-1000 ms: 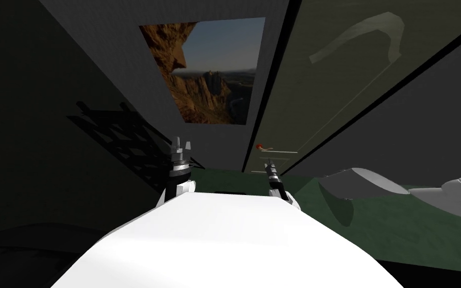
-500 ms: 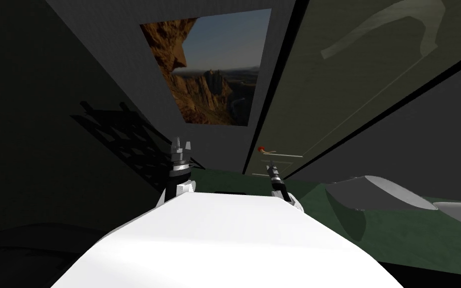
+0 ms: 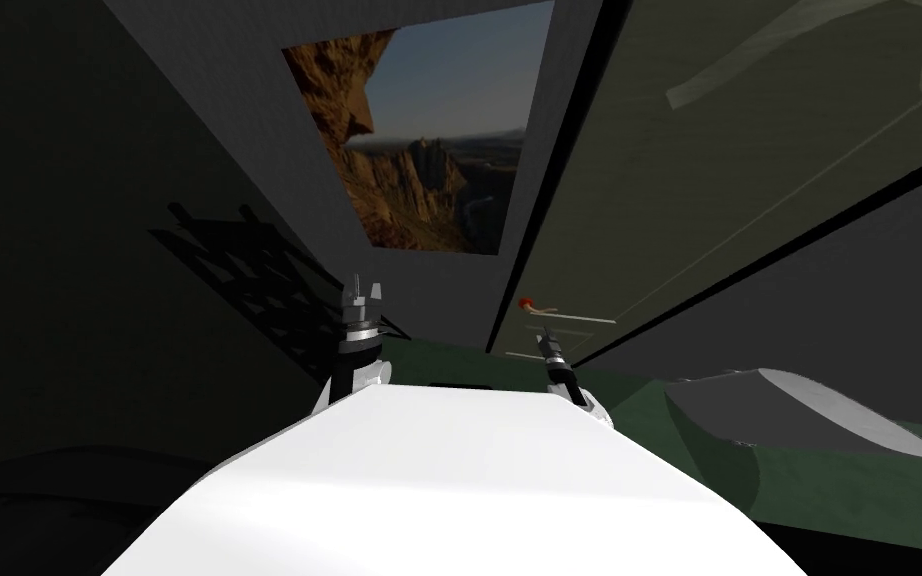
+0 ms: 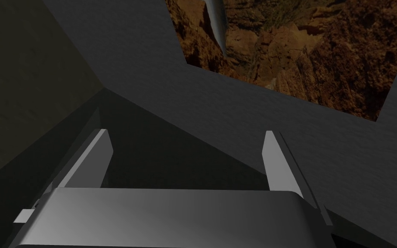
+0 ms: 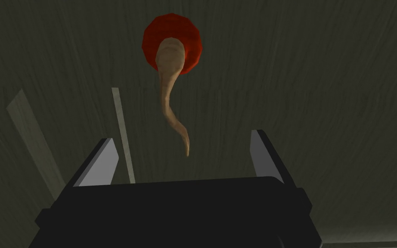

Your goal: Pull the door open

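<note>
You are closing in on the door

Your head camera has moved: over the last second the door [image 3: 709, 180] and its handle [image 3: 526, 303] grow larger and slip lower, the grey rounded shape [image 3: 779, 410] on your right slides outward, and your right gripper [image 3: 546, 333] edges right with them.

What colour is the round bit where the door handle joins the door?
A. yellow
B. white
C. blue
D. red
D: in the right wrist view, the curved tan handle grows out of a red round plate on the door.
</note>
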You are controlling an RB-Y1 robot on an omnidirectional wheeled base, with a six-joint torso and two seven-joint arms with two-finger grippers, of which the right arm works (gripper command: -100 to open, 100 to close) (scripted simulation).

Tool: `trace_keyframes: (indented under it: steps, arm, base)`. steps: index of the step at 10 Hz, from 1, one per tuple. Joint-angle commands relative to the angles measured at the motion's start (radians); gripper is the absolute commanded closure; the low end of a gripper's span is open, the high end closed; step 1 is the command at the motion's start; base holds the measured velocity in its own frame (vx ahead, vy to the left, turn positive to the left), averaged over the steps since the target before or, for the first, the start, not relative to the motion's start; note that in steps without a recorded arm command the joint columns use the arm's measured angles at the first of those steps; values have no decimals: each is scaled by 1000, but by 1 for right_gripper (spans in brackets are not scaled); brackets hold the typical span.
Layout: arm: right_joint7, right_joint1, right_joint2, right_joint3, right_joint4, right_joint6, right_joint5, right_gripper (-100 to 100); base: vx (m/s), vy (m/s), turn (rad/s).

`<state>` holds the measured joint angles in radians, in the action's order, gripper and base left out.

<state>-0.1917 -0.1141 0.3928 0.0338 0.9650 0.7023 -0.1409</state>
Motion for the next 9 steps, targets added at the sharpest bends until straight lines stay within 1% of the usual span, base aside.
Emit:
trace_keyframes:
  steps: [1, 3, 4, 5, 9]
  arm:
    - [-8, 13, 11, 1, -36, 6, -2, -100]
    - [-13, 21, 18, 2, -63, 12, -3, -100]
    - [-11, 16, 16, 2, -49, 8, -3, -100]
    - [-10, 22, 15, 9, -60, 7, -5, -100]
    - [-5, 38, 13, 26, -86, 6, -11, -100]
  base:
    - [95, -67, 72]
    - [70, -41, 36]
    - [27, -17, 9]
    - [100, -32, 56]
    - [187, -47, 73]
